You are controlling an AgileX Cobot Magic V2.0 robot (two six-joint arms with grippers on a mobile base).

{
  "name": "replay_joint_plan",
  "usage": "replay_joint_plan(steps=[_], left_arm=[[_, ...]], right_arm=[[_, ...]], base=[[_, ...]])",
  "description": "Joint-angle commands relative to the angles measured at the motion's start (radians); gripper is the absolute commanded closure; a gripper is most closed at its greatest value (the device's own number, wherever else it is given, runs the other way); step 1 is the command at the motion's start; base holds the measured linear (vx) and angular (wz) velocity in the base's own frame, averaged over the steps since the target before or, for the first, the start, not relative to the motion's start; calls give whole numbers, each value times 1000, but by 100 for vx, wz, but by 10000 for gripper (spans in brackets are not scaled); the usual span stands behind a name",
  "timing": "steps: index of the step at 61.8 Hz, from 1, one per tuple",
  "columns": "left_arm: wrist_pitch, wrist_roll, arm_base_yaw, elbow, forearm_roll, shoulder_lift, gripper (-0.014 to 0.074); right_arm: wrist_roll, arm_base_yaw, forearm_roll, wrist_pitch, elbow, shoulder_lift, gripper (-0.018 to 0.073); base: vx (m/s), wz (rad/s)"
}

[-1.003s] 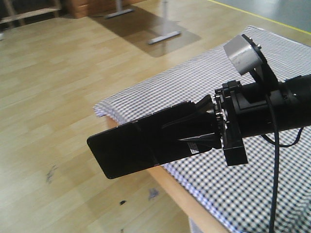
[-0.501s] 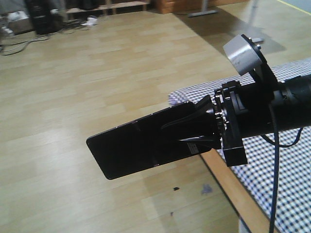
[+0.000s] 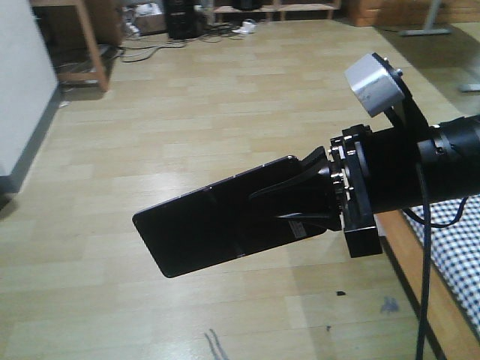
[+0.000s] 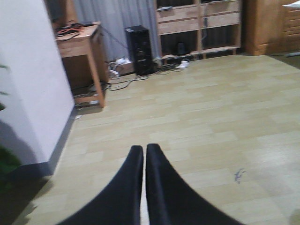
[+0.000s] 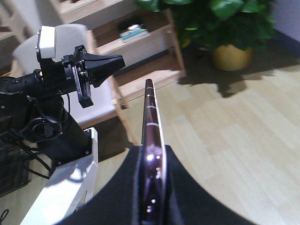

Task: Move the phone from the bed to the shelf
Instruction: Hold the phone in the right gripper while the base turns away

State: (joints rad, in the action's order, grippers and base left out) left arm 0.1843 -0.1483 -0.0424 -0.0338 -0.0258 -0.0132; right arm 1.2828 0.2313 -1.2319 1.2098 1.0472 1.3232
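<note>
Left gripper (image 4: 144,157): fingers pressed together on nothing, pointing out over the floor (image 4: 211,117)
Phone (image 3: 214,229): in the air over the floor, pinched at one short end by the right gripper (image 3: 266,206)
Phone's long axis: runs straight out from that gripper in line with its fingers, free end leading; edge-on from the right wrist, broad face toward the front camera
Right gripper: clamped on the phone's near end, one finger on each flat face
Bed (image 3: 457,255): behind and below the right gripper; only a corner of checked sheet and wooden frame shows, and the phone is off it
Shelf (image 5: 150,77): ahead of the right gripper, past the phone's free end and a little to its left, well apart
On the shelf: a small flat stack (image 5: 133,33) lies on an upper board; the board below shows open wood
Beside the shelf: a potted plant (image 5: 220,18), to the right of the phone's tip
Nearer arm: the right, since it carries the phone; the left sits idle
Coming move: probably forward, free end first, onto a board
</note>
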Motion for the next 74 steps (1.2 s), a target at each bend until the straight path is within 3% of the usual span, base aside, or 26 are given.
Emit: replay_joint_plan(steps=[1,24,74], left_arm=[[-72,6,4,21,-9,-13,595],[-72,6,4,21,-9,-13,595],[-72,6,4,21,-9,-13,595]], right_arm=[[5,-2,-92,77,25,-29,561],[5,-2,-92,77,25,-29,561],[5,-2,-92,77,25,-29,561]], base=[[-13,50],[-8,30],[6,-6]])
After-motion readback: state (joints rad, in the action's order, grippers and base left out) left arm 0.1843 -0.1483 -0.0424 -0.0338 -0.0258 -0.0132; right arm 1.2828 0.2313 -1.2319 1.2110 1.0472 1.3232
